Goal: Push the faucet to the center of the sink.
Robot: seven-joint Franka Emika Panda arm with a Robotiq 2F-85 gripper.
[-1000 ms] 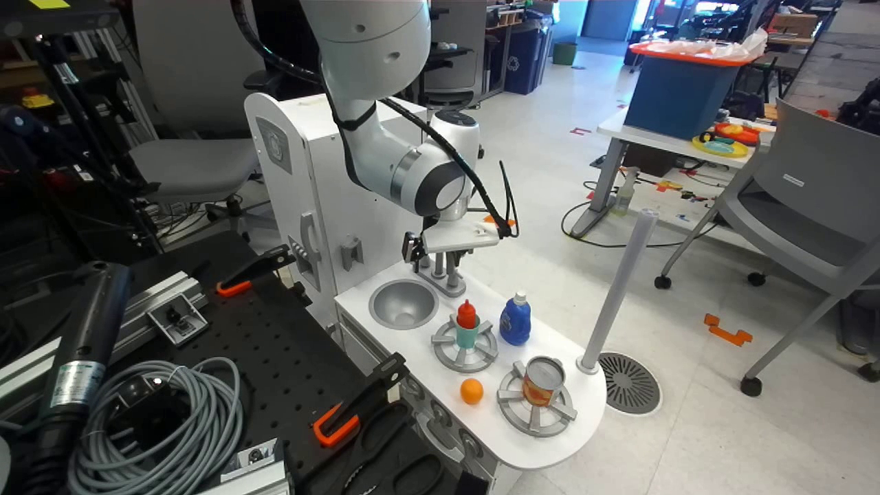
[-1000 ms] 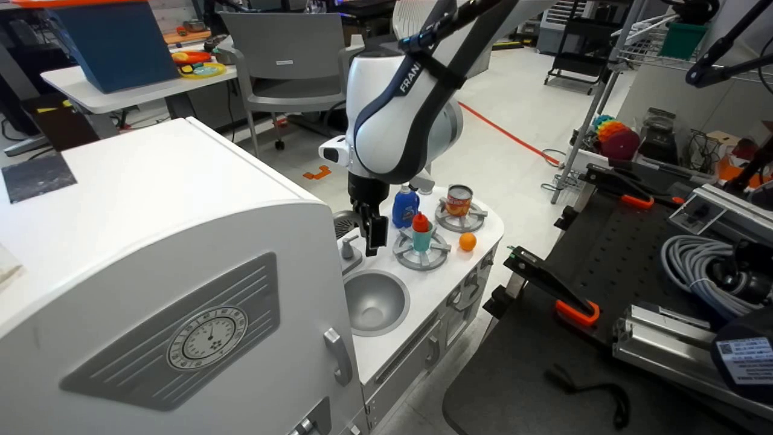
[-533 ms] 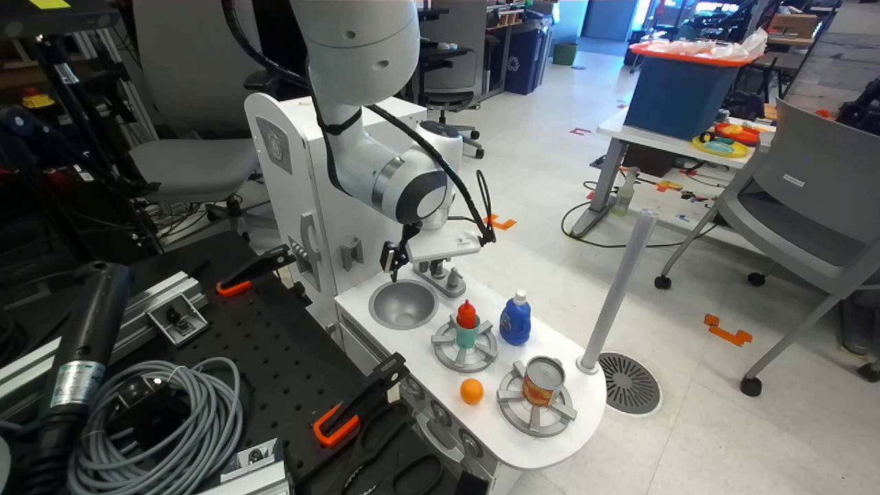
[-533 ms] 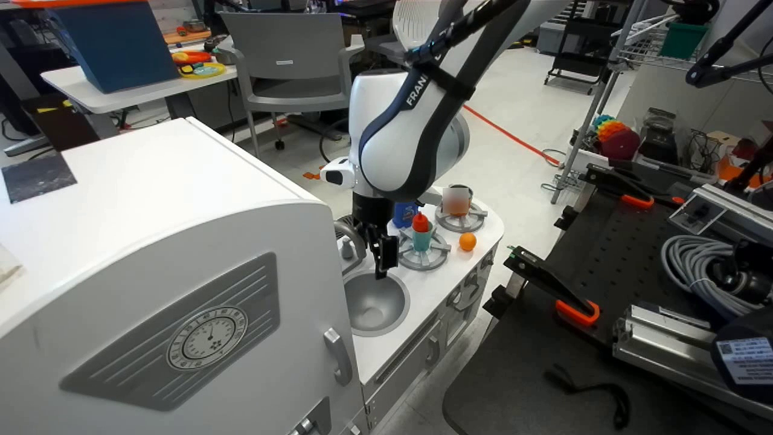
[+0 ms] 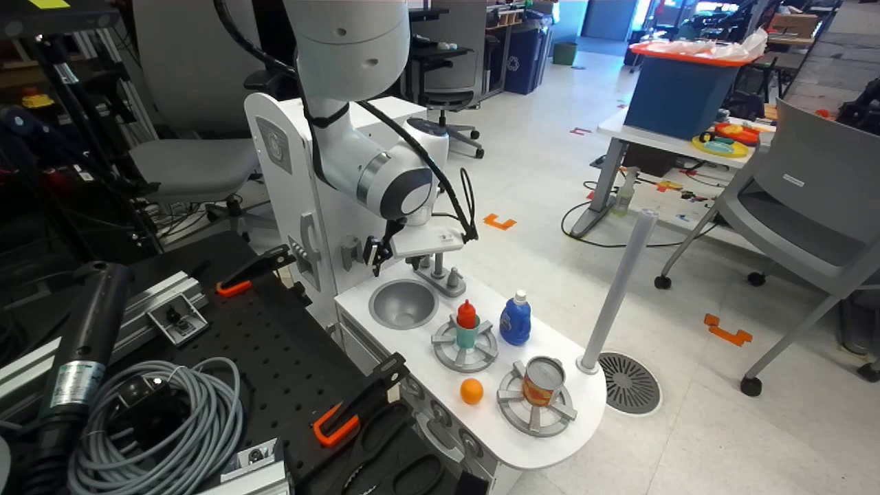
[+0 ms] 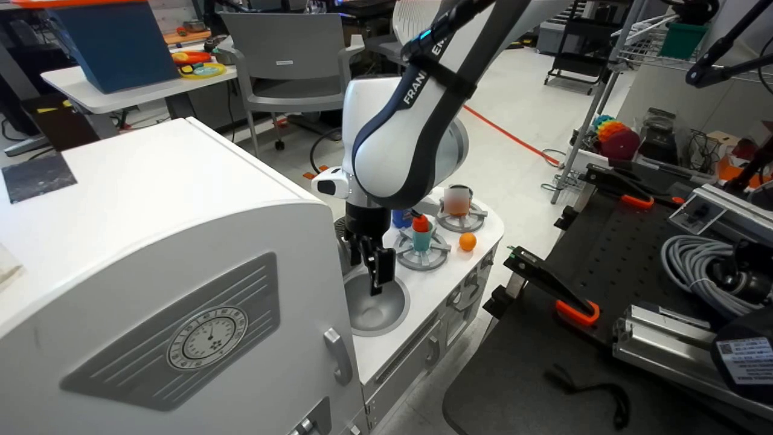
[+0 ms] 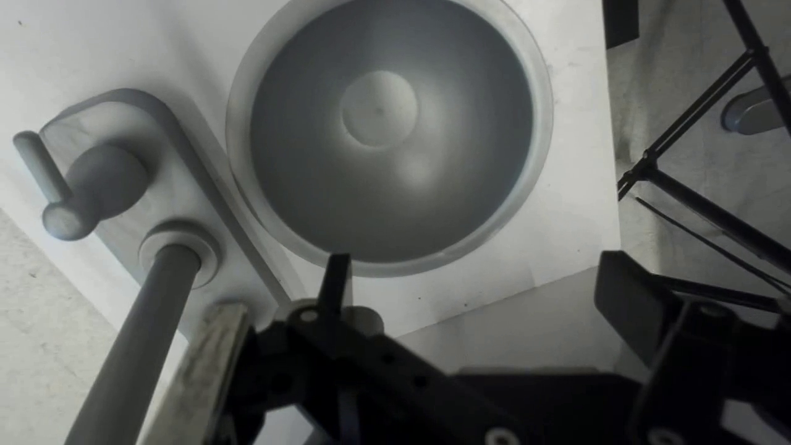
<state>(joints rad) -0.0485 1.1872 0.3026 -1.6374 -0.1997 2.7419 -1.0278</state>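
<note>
The grey toy faucet's post (image 7: 154, 321) rises from its base plate beside the sink, with a handle (image 7: 65, 219) on the same plate. Its spout (image 6: 345, 251) shows partly in an exterior view, at the white cabinet's edge; the rest is hidden by the cabinet and gripper. The post (image 5: 438, 267) also shows in an exterior view. The round grey sink (image 7: 389, 266) shows in all views. My gripper (image 7: 473, 266) is open, its fingers wide apart with nothing between them. In an exterior view, the gripper (image 6: 366, 275) is above the sink, close beside the spout. Contact cannot be told.
The tall white cabinet (image 6: 181, 241) stands close beside the sink. Along the white counter are a teal cup (image 5: 467, 337) with a red bottle (image 5: 466, 315), a blue bottle (image 5: 515, 320), an orange (image 5: 471, 391) and a can (image 5: 542, 385) on a burner.
My gripper has moved toward the cabinet and over the sink. The spout came into view beside the cabinet edge, then shifted toward the cabinet. The counter items have not moved.
</note>
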